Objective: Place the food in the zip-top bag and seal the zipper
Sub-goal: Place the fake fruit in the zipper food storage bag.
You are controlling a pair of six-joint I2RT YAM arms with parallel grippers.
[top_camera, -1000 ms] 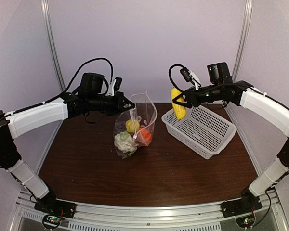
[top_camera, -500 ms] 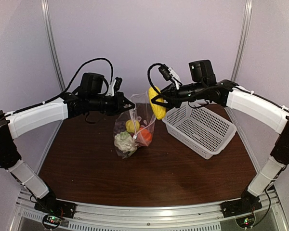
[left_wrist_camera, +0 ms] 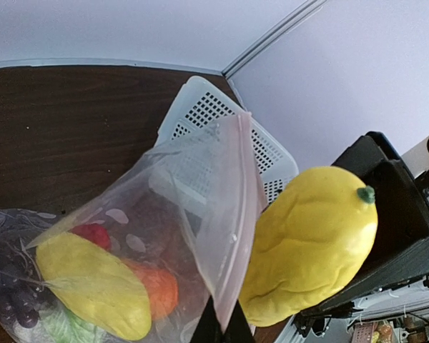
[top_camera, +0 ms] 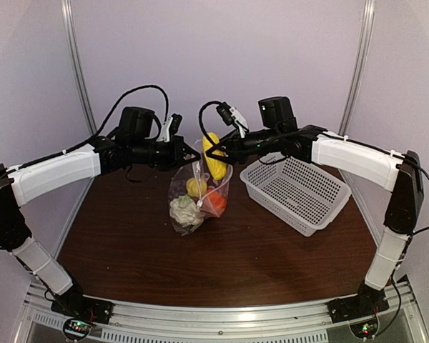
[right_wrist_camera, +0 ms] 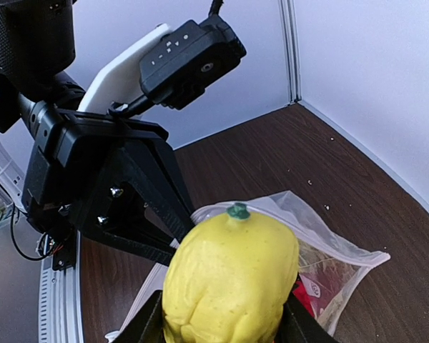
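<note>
Dark wood-grain bench point(top_camera: 222, 264) spreads out nearest the arm bases. Farther in, the zip-top bag point(top_camera: 199, 194) stands slumped on it. Its belly holds the cauliflower point(top_camera: 184, 211), an orange piece point(top_camera: 214, 202) and one yellow piece point(top_camera: 196, 187). The left wrist view adds the grape bunch point(left_wrist_camera: 11, 304) and a bit of red pepper point(left_wrist_camera: 93, 234) low inside.

Above that heap, the left pincer point(top_camera: 191, 153) is clamped on the bag's lip at the zipper point(left_wrist_camera: 237, 214), lifting that edge so the mouth gapes upward and toward the right arm. Just beside the raised strip, on its right, hangs the other yellow piece point(top_camera: 214, 158). The right pincer point(top_camera: 213, 151) pinches it across its body, jaws spread only to the fruit's width. The fruit's long axis stands steep and a little tilted, with the lower end aimed at the mouth. I cannot tell whether that end has crossed the lip.

The right arm is the one placed for the drop. The move looks like opening the right pincer here to let the fruit drop, and the held strip is the edge to clear. Room between the two pincers is tight.

Beyond, on the right and close beside the bag, sits the white mesh basket point(top_camera: 304, 189). The pale wall point(top_camera: 222, 57) closes the back.
</note>
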